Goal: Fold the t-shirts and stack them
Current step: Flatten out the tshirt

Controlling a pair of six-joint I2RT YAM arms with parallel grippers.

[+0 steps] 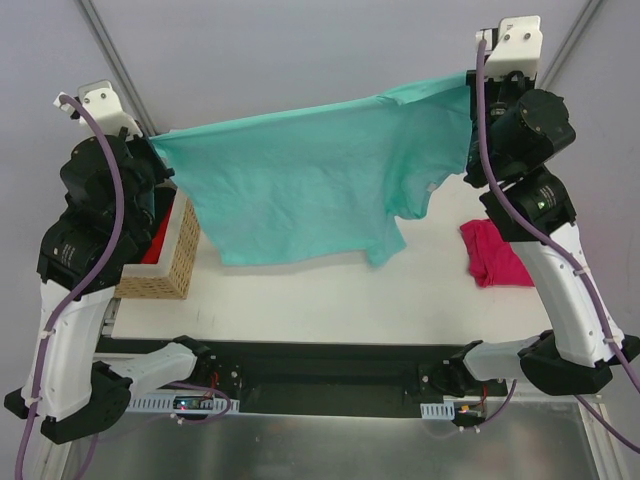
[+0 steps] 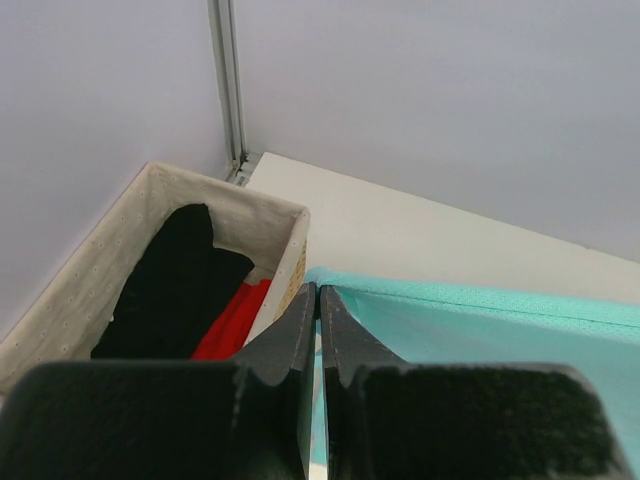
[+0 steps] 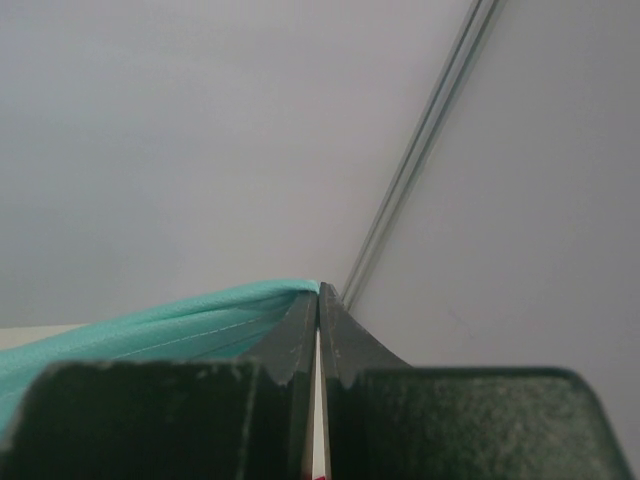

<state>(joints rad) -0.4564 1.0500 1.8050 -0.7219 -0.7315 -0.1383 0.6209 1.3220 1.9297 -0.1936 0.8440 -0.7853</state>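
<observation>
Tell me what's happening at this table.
The teal t-shirt is held spread in the air: the left gripper is shut on one end, the right gripper on the other. It hangs above the table, not yet folded. The pink t-shirt lies crumpled on the table's right side. A basket at the left holds black cloth and red cloth.

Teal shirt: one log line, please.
teal t-shirt: aloft, spread | left end effector: shut on it | right end effector: shut on it | pink t-shirt: on table

one t-shirt [image 1: 320, 180] hangs stretched above the table [image 1: 330, 292] between the left end effector [image 2: 318, 292] and right end effector [image 3: 319, 292]; a second t-shirt [image 1: 492, 252] lies by the right edge, a basket [image 1: 165, 270] holding clothes [image 2: 180, 285] at the left edge.
</observation>
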